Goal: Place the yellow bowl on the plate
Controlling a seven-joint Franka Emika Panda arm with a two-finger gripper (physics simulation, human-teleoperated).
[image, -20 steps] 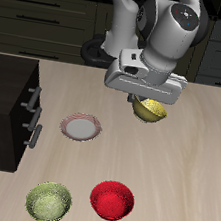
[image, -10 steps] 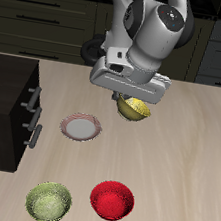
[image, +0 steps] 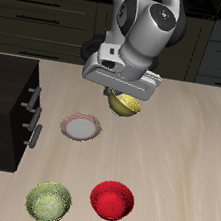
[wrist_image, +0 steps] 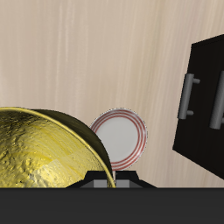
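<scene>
The yellow bowl hangs under my gripper, lifted above the table. My gripper is shut on its rim. In the wrist view the bowl fills much of the frame, glossy and mottled gold. The plate, white-grey with a pink-red rim, lies flat on the table, nearer the dark cabinet than the bowl and a little toward the table's front edge. It also shows in the wrist view, partly hidden behind the bowl's rim.
A red bowl and a yellow-green bowl sit near the table's front edge. A dark cabinet with handles stands on the table beside the plate; it also shows in the wrist view.
My gripper has carried the yellow bowl across the table toward the plate and the cabinet. The plate and the other bowls have not moved.
</scene>
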